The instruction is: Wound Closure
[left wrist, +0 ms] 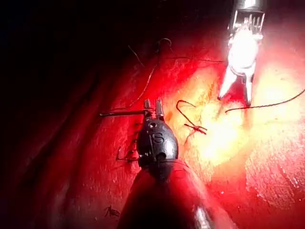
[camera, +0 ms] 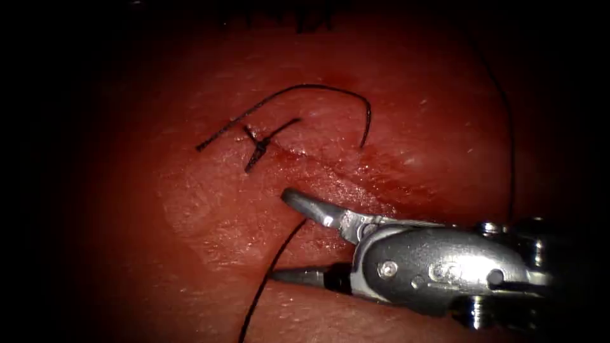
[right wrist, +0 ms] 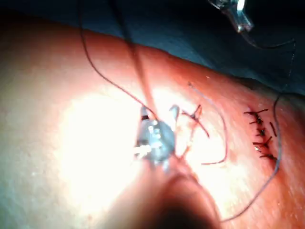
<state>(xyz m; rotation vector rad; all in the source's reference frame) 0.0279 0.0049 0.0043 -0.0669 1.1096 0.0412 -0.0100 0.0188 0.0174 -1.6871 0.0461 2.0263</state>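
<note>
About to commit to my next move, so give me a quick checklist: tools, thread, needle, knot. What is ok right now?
1. Right tool free to grasp: ok; its jaws are open, holding nothing.
2. Thread in reach: ok; it runs between those open jaws, not gripped.
3. Knot seated on the cut: ok; short ends stick out.
4. Left tool load: cannot tell; a dark thin piece meets its tip, needle or thread.
5. Needle position, in the tissue or out: cannot tell.

right tool jaws spread wide, left tool jaws closed
</note>
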